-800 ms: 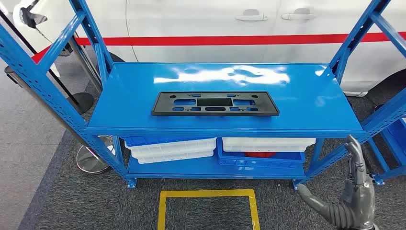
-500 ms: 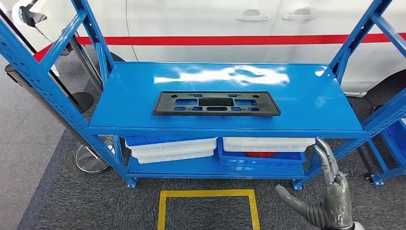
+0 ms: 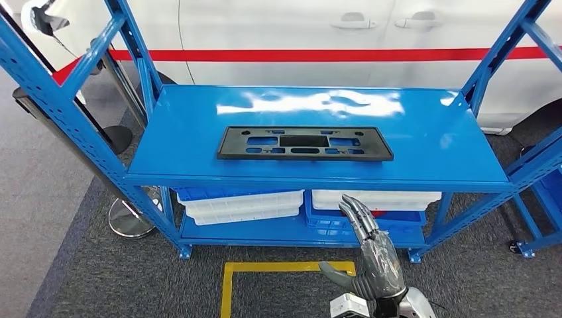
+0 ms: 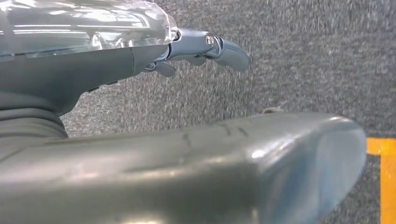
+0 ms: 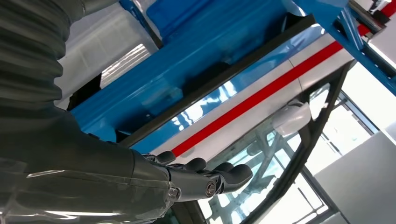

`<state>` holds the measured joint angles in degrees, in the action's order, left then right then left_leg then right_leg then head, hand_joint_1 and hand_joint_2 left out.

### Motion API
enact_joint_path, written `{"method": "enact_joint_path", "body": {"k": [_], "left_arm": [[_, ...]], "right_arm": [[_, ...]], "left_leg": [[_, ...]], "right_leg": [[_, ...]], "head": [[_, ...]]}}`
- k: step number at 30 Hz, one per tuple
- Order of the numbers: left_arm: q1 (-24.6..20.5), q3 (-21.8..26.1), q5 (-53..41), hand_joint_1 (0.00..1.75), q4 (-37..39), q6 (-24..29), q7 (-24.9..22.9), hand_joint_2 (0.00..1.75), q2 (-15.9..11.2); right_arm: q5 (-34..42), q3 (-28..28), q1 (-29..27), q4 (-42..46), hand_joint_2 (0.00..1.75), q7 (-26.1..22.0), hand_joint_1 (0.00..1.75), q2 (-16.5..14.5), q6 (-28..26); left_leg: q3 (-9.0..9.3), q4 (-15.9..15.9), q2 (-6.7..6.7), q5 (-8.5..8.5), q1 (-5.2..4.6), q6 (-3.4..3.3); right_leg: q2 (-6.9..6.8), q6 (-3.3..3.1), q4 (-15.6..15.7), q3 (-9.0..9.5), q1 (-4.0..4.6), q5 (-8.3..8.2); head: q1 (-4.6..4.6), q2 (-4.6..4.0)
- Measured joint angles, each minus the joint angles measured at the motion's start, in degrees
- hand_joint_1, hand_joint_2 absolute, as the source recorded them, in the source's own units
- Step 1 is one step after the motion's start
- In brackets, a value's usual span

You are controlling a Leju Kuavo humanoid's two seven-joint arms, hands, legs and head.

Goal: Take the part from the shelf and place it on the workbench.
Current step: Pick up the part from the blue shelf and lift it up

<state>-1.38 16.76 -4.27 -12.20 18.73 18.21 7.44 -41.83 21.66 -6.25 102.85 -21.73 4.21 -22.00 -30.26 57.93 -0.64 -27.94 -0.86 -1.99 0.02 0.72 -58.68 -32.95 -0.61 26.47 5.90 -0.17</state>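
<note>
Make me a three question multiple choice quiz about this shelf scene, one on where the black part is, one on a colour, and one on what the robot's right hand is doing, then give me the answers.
1. Where does the black part lie?
A. On the top shelf board
B. In a white bin
C. On the carpet

2. What colour is the tape square on the floor in front of the blue shelf?
A. Red
B. Yellow
C. Green

3. What is the state of the right hand?
A. Holding the black part
B. Resting on a white bin
C. Holding nothing, fingers stretched out

Answers:
1. A, the part lies flat on the upper board, above the white bins.
2. B, the head view shows a yellow outline on the grey carpet.
3. C, the hand is raised in front of the lower shelf, apart from the part, with nothing in it.
</note>
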Motion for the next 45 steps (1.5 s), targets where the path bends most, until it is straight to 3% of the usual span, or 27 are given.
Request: {"method": "enact_joint_path", "body": {"k": [2, 4, 7, 8, 9, 10, 12, 14, 18, 20, 22, 24, 26, 29, 30, 32, 33, 36, 39, 41, 42, 45], "left_arm": [[0.02, -0.01, -0.18, 0.0, 0.0, -0.01, 0.01, 0.0, 0.12], [-0.06, -0.02, -0.44, 0.0, 0.0, -0.07, 0.05, 0.0, 0.16], [-0.11, -0.02, -0.67, 0.0, 0.0, -0.32, 0.09, 0.0, 0.19], [-0.02, -0.02, -0.69, 0.0, 0.0, -0.39, 0.09, 0.0, 0.21], [0.08, -0.01, -0.7, 0.0, 0.0, -0.46, 0.09, 0.0, 0.22], [0.15, -0.01, -0.71, 0.0, 0.0, -0.55, 0.09, 0.0, 0.22], [0.11, 0.01, -0.75, 0.0, 0.01, -0.82, 0.09, 0.0, 0.24], [-0.01, 0.01, -0.85, 0.0, 0.02, -1.17, 0.09, 0.0, 0.36], [-0.03, 0.02, -1.05, 0.0, 0.02, -1.87, 0.09, 0.0, 0.49], [-0.07, 0.02, -1.15, 0.0, 0.02, -2.22, 0.05, 0.0, 0.52], [-0.1, 0.01, -1.3, 0.0, 0.02, -2.61, -0.03, 0.0, 0.55], [-0.06, 0.02, -1.52, 0.0, 0.02, -2.88, -0.09, 0.0, 0.58], [-0.04, 0.02, -1.75, 0.0, 0.02, -3.11, -0.13, 0.0, 0.62], [-0.1, -0.01, -2.07, 0.0, 0.04, -3.52, -0.18, 0.0, 0.81], [-0.14, -0.01, -2.19, 0.0, 0.06, -3.64, -0.2, 0.0, 0.95], [-0.22, -0.03, -2.51, 0.0, 0.1, -3.86, -0.26, 0.0, 1.23], [-0.28, -0.03, -2.67, 0.0, 0.13, -3.95, -0.33, 0.0, 1.26], [-0.35, -0.05, -3.07, 0.0, 0.18, -4.29, -0.63, 0.0, 1.26], [-0.37, -0.04, -3.14, 0.0, 0.22, -4.94, -0.96, 0.0, 1.16], [-0.28, -0.04, -3.12, 0.0, 0.24, -5.22, -1.15, 0.0, 1.09], [-0.24, -0.04, -3.1, 0.0, 0.25, -5.34, -1.2, 0.0, 1.05], [-0.28, -0.02, -2.97, 0.0, 0.29, -5.69, -1.22, 0.0, 0.9]], "right_arm": [[-1.42, 0.86, 0.85, -1.28, 1.75, 0.79, 0.0, -0.58, -0.56], [-3.66, 2.18, 2.02, -3.31, 1.75, 1.86, 0.0, -1.57, -1.58], [-7.09, 3.3, 2.77, -5.06, 1.75, 3.1, 0.0, -2.77, -3.31], [-7.93, 3.4, 3.04, -5.58, 1.75, 3.39, 0.0, -2.99, -3.84], [-8.67, 3.57, 3.45, -6.31, 1.75, 3.71, 0.0, -3.28, -4.39], [-9.53, 3.81, 3.97, -7.21, 1.75, 4.08, 0.0, -3.65, -4.94], [-11.77, 4.47, 5.07, -9.21, 1.75, 4.96, 0.0, -4.65, -6.34], [-14.46, 5.07, 6.24, -11.22, 1.75, 5.95, 0.0, -5.66, -7.94], [-20.65, 5.42, 8.35, -14.86, 1.75, 8.04, 0.0, -7.59, -10.97], [-24.16, 5.43, 9.48, -16.39, 1.75, 9.04, 0.0, -8.57, -12.27], [-27.87, 5.4, 10.54, -17.8, 1.75, 10.1, 0.0, -9.38, -13.41], [-31.15, 5.29, 11.13, -18.69, 1.75, 11.1, 0.0, -9.89, -14.22], [-34.03, 5.08, 11.66, -19.11, 1.75, 12.05, 0.0, -10.34, -14.83], [-38.16, 4.67, 13.12, -19.87, 1.75, 13.76, 0.0, -11.13, -15.66], [-39.44, 4.56, 13.59, -20.05, 1.75, 14.55, 0.0, -11.28, -15.9], [-41.91, 4.45, 14.41, -20.35, 1.75, 16.8, 0.0, -11.34, -16.42], [-43.04, 4.45, 14.77, -20.52, 1.75, 18.21, 0.0, -11.27, -16.63], [-45.92, 4.46, 15.89, -21.25, 1.75, 22.97, 0.0, -11.08, -17.15], [-46.83, 4.51, 16.79, -22.26, 1.75, 26.97, 0.0, -10.93, -17.48], [-46.84, 4.68, 17.01, -23.14, 1.75, 28.31, 0.0, -10.75, -17.51], [-46.85, 4.84, 17.11, -23.59, 1.75, 28.86, 0.0, -10.67, -17.51], [-46.87, 5.62, 18.09, -25.22, 1.75, 30.97, 0.0, -10.54, -17.52]], "left_leg": [[-0.03, 0.05, 0.05, -0.2, 0.09, 0.62], [-0.98, 2.5, 0.17, -1.93, 0.2, 1.35], [-6.27, 13.02, 0.26, -6.84, 1.03, 2.43], [-7.66, 15.48, 0.28, -7.3, 1.38, 2.76], [-8.09, 15.92, 0.29, -6.58, 1.73, 3.08], [-7.29, 13.8, 0.31, -4.69, 2.06, 3.41], [-3.9, 6.05, 0.32, -0.58, 2.58, 4.1], [-1.98, 1.45, 0.06, 0.93, 2.59, 3.72], [-2.18, 1.09, -0.13, 1.14, 2.27, 1.55], [-2.29, 0.92, -0.05, 1.41, 2.12, 0.68], [-2.52, 0.93, 0.05, 1.5, 1.65, 0.18], [-2.63, 0.93, 0.08, 1.54, 1.09, -0.12], [-2.55, 0.93, 0.01, 1.55, 0.5, -0.33], [-2.35, 0.93, 0.0, 1.51, -0.19, -0.53], [-2.4, 0.96, 0.03, 1.49, -0.31, -0.56], [-2.62, 0.95, 0.15, 1.54, -0.15, -0.42], [-2.67, 0.87, 0.21, 1.6, -0.13, -0.26], [-3.11, 2.07, 0.31, 0.52, -0.26, 0.52], [-7.16, 11.05, 0.3, -4.24, 0.53, 1.83], [-9.33, 15.48, 0.34, -5.3, 1.41, 2.75], [-9.02, 14.75, 0.37, -4.24, 1.81, 3.2], [-4.05, 4.49, 0.45, 0.73, 2.58, 4.3]], "right_leg": [[0.06, -0.37, 0.61, 0.12, -0.18, -0.26], [-0.01, -0.84, 1.39, 0.54, -0.64, -0.56], [-0.41, -1.05, 1.62, 0.69, -0.93, -0.59], [-0.51, -1.0, 1.6, 0.7, -1.02, -0.55], [-0.53, -0.89, 1.55, 0.73, -1.17, -0.49], [-0.47, -0.68, 1.46, 0.8, -1.38, -0.39], [-0.34, 0.11, 1.04, 0.92, -1.71, -0.05], [-0.21, 1.1, 0.6, 0.79, -1.62, 0.13], [-0.08, 2.36, 0.27, 0.51, -1.83, 0.36], [-0.12, 2.33, -4.15, -1.51, -1.79, 3.07], [-0.12, 1.98, -12.15, -5.41, -1.34, 6.65], [-0.11, 1.5, -17.05, -7.95, -0.84, 7.85], [-0.08, 0.55, -15.06, -7.13, -0.21, 5.76], [-0.03, -1.89, -5.44, -2.59, 1.14, 1.02], [-0.13, -2.72, -2.96, -1.48, 1.53, 0.35], [-0.32, -3.72, -0.44, -0.5, 2.19, 0.09], [-0.37, -3.76, -0.05, -0.45, 2.31, -0.08], [-0.43, -3.3, 1.9, 0.4, 1.39, -1.08], [-0.66, -3.0, 2.63, 0.8, 0.69, -1.41], [-0.7, -2.62, 2.42, 0.76, 0.34, -1.23], [-0.69, -2.31, 2.2, 0.75, 0.09, -1.07], [-0.59, -0.83, 0.85, 0.63, -0.64, -0.14]], "head": [[0.01, 0.0], [0.02, 0.0], [0.02, 0.0], [0.01, 0.0], [0.01, 0.0], [0.02, 0.0], [0.02, 0.0], [0.01, 0.0], [0.01, 0.0], [0.01, 0.0], [0.01, 0.0], [0.01, 0.0], [0.01, 0.0], [0.02, 0.0], [0.03, 0.0], [0.06, 0.0], [0.07, 0.0], [0.07, 0.0], [0.07, 0.0], [0.07, 0.0], [0.07, 0.0], [0.08, 0.0]]}}
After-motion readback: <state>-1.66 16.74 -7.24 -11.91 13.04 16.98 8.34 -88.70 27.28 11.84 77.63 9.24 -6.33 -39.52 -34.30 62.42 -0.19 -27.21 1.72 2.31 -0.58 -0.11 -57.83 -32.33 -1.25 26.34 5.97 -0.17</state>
